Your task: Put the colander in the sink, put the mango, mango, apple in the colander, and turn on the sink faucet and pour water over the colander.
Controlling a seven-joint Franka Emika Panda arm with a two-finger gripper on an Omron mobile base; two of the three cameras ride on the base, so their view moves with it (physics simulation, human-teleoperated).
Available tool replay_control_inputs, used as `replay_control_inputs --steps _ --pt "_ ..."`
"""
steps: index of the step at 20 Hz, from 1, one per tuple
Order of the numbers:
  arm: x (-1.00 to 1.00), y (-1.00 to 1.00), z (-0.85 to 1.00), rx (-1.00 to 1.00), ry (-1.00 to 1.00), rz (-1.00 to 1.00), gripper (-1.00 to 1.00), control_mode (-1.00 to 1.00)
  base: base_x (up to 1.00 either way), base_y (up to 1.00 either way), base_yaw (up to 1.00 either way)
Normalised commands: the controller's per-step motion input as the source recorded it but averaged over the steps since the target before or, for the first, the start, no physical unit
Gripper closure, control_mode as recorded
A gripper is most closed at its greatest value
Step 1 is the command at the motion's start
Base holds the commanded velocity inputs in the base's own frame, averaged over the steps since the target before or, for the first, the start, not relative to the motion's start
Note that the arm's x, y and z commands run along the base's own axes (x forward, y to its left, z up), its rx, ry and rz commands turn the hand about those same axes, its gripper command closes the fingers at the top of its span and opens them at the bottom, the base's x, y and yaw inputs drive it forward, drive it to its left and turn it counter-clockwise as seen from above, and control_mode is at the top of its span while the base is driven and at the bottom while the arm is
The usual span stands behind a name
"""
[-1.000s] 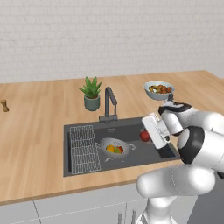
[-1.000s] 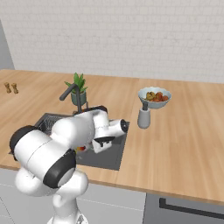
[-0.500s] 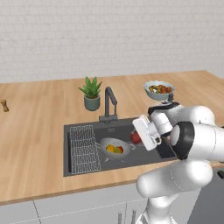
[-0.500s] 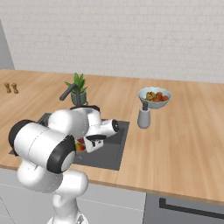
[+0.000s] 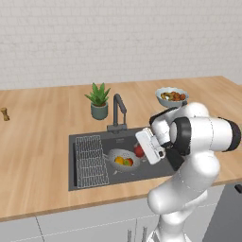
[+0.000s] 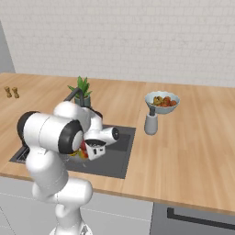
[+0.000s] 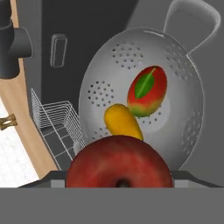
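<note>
The silvery perforated colander [image 7: 183, 87] sits in the dark sink [image 5: 120, 142], right of the wire rack [image 5: 90, 160]. Two mangoes lie in it: a red-green mango [image 7: 147, 91] and a yellow mango [image 7: 122, 122]. In the left base view the colander [image 5: 113, 156] shows with the fruit inside. My gripper [image 5: 142, 150] is shut on the red apple [image 7: 119, 162], which hangs just over the colander's near rim and hides my fingertips. From the right base view the apple [image 6: 84, 147] peeks out beside the hand. The dark faucet [image 5: 118, 111] stands behind the sink with no water running.
A potted plant [image 5: 98, 100] stands left of the faucet. A pale bowl of food [image 5: 171, 96] and a grey soap dispenser [image 6: 150, 121] sit on the counter right of the sink. A small wooden item [image 5: 4, 113] is far left.
My gripper has carried the apple leftwards over the sink, from its right side to just above the colander's edge. The colander and mangoes have stayed put.
</note>
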Motion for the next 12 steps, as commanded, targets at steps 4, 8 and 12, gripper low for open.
replay_control_inputs --steps 4,8,12 --pt "0.35 0.27 -0.14 0.00 0.00 0.00 1.00 -1.00 0.00 0.00 0.00" --pt "0.22 0.30 -0.26 -0.02 0.00 0.00 1.00 -1.00 0.00 0.00 0.00" --pt "0.31 0.29 -0.34 -0.04 0.00 0.00 1.00 -1.00 0.00 0.00 0.00"
